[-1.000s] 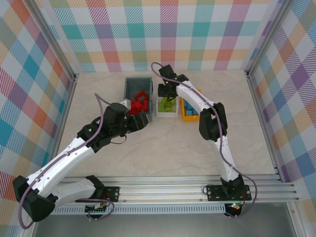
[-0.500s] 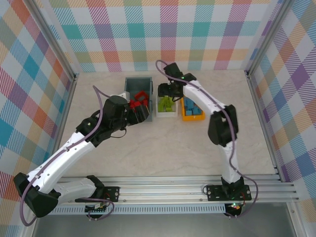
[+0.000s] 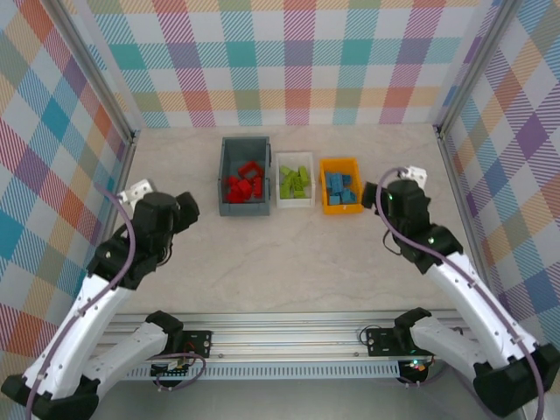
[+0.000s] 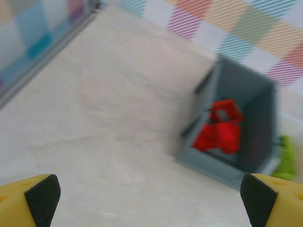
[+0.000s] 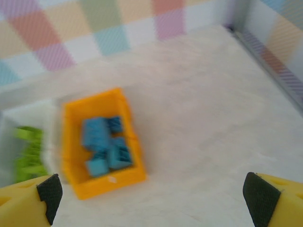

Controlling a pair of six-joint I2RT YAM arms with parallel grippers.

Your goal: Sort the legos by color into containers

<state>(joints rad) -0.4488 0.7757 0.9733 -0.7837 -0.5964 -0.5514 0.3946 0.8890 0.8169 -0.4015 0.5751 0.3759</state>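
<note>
At the tabletop's [image 3: 289, 262] far edge the legos [image 3: 244, 185] lie colour-sorted in the containers [image 3: 245, 210] — job seemingly done, so left gripper [image 4: 151, 195] and right gripper [image 5: 151, 195] gape wide, empty.

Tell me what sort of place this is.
Most likely a lab test cell for robot manipulation, not a home: a small tabletop boxed in by checked walls, with a left arm and a right arm bolted to an aluminium rail at its near edge.
</note>
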